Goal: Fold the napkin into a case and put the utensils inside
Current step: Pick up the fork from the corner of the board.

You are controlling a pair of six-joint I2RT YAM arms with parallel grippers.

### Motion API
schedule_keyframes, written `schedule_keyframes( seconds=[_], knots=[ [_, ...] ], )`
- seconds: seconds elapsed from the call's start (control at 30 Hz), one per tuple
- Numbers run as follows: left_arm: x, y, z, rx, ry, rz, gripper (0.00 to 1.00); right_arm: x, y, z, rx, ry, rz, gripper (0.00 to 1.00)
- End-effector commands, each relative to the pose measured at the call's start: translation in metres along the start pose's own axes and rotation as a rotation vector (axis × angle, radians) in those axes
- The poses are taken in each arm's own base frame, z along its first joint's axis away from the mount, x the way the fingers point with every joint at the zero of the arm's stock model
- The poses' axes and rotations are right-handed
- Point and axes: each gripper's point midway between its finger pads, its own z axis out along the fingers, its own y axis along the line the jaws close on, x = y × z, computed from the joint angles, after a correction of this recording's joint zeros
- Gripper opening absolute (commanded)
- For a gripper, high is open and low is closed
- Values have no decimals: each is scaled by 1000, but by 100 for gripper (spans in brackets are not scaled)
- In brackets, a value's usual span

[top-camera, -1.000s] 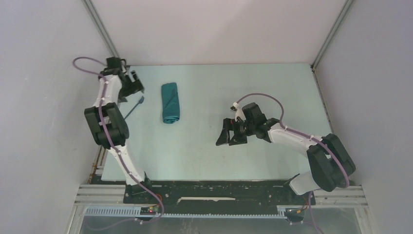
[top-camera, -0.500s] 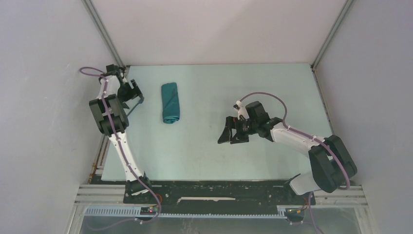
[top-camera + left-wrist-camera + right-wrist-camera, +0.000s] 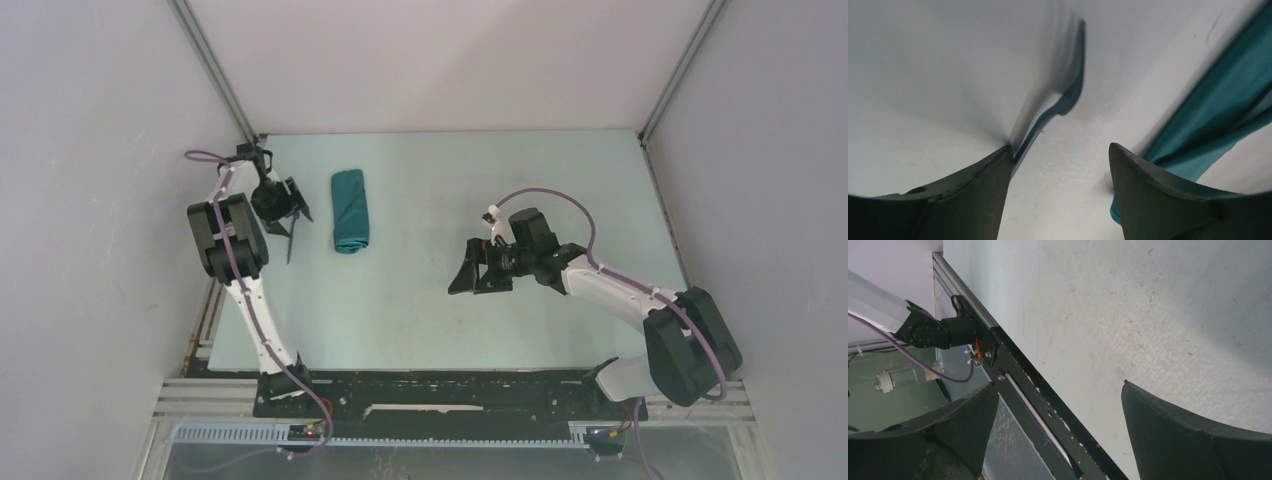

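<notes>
The napkin is folded into a narrow teal case lying lengthwise on the table's far left; its edge shows in the left wrist view. A thin dark blue utensil lies just left of it; in the left wrist view the utensil runs up from the tip of one finger. My left gripper is open, low over the utensil. My right gripper is open and empty over the middle of the table.
The black rail at the table's near edge and the left arm's base show in the right wrist view. Grey walls and metal posts enclose the table close behind the left arm.
My left gripper has swung right and nearer, toward the case. The utensil has turned from slanting to pointing almost straight toward the near edge. The right gripper has barely moved.
</notes>
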Motion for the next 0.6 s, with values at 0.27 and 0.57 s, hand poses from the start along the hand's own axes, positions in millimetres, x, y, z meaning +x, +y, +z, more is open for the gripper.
schedule_keyframes(
  seconds=[0.27, 0.57],
  knots=[
    [51, -3, 11, -274, 100, 109, 38, 0, 18, -13, -38, -50, -49, 100],
    [44, 1, -31, -357, -51, 112, 0, 0, 15, -10, 9, -56, -67, 100]
  ],
)
